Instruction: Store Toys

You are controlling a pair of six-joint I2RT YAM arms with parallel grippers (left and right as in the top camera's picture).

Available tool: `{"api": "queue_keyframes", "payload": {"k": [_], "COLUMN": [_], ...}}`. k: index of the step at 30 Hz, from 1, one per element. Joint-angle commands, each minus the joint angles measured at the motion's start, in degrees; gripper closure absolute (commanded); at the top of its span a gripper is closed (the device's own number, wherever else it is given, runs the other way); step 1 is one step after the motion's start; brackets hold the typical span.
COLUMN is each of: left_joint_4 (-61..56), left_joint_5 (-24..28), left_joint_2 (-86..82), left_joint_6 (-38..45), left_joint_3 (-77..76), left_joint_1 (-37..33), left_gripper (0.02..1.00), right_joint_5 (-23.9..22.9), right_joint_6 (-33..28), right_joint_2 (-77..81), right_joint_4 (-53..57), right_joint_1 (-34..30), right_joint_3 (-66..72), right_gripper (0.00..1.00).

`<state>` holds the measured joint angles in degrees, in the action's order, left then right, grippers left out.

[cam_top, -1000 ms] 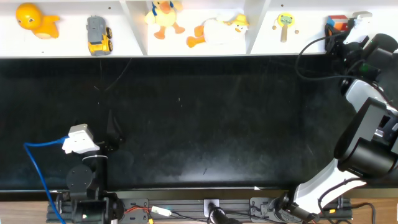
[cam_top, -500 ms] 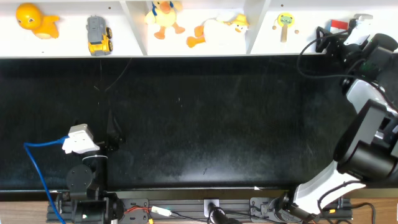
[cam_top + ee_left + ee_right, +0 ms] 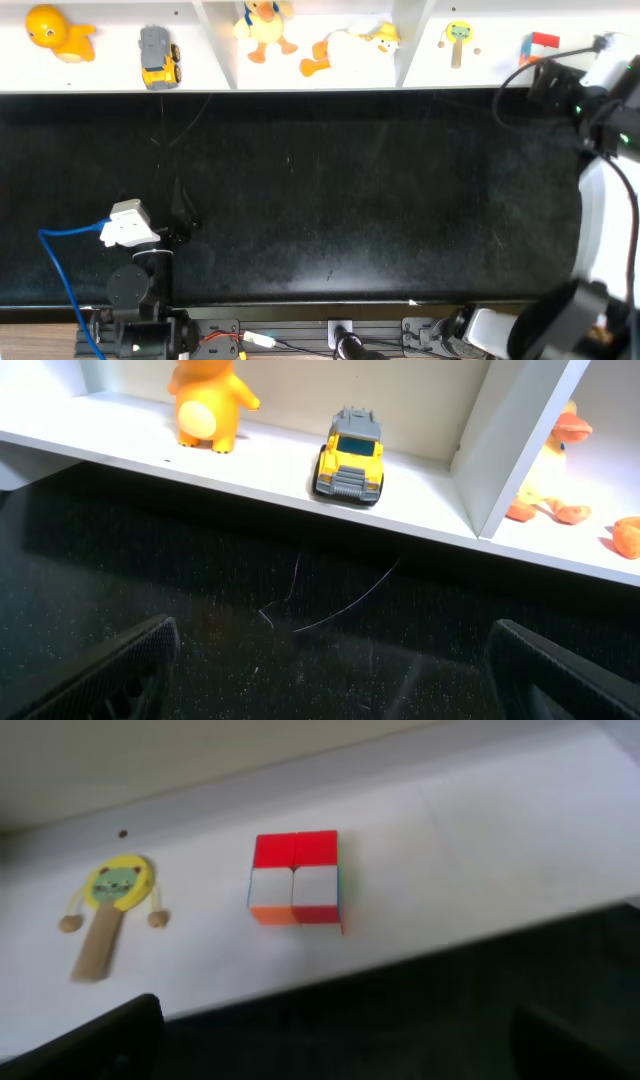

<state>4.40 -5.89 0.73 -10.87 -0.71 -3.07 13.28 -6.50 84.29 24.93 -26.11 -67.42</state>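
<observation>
A red, white and orange cube (image 3: pixel 297 880) (image 3: pixel 541 46) rests on the white shelf (image 3: pixel 450 850), in its rightmost compartment. A yellow rattle drum (image 3: pixel 110 905) (image 3: pixel 458 38) lies next to it. My right gripper (image 3: pixel 330 1050) (image 3: pixel 542 82) is open and empty, held just off the shelf's front edge and facing the cube. My left gripper (image 3: pixel 335 680) (image 3: pixel 182 215) is open and empty well above the black table, facing a yellow toy truck (image 3: pixel 350 455) (image 3: pixel 158 55) and an orange duck (image 3: pixel 205 405) (image 3: pixel 58 30) on the shelf.
The middle compartment holds a yellow plush duck (image 3: pixel 265 28) and a white plush duck (image 3: pixel 352 48). Upright white dividers (image 3: pixel 510 450) separate the compartments. The black table (image 3: pixel 340 190) stretches below the shelf. A blue cable (image 3: pixel 60 270) loops by the left arm's base.
My right gripper has let go of the cube and drawn back from the shelf toward the right. The cube now sits free on the shelf. The left arm has not moved.
</observation>
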Motion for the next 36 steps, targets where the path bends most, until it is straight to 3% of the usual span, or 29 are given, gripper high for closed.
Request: {"api": "queue_keyframes", "payload": {"k": [1, 10, 18, 22, 36], "left_joint_4": [-0.22, -0.22, -0.22, -0.20, -0.22], "left_joint_5": [-0.63, -0.63, -0.63, -0.63, -0.63], "left_joint_2": [-0.57, -0.57, -0.57, -0.57, -0.57], "left_joint_6": [-1.20, -1.20, -1.20, -1.20, -1.20], "left_joint_3": [0.24, 0.24, 0.24, 0.24, 0.26], "left_joint_1": [0.15, 0.15, 0.15, 0.15, 0.15], "left_gripper": [0.020, 0.020, 0.020, 0.020, 0.020], "right_joint_5": [-3.28, -1.86, 7.39, 10.54, 7.85], "right_joint_6": [0.33, 0.02, -1.27, 5.07, 2.62], "right_joint_2": [-6.27, -17.03, -23.43, -23.58, -22.47], "right_joint_4": [8.26, 22.18, 29.35, 30.29, 27.19], "right_joint_1": [0.37, 4.33, 13.33, 15.91, 15.98], "right_joint_3": [-0.24, -0.24, -0.24, -0.24, -0.22], "right_gripper": [0.005, 0.005, 0.005, 0.005, 0.005]}}
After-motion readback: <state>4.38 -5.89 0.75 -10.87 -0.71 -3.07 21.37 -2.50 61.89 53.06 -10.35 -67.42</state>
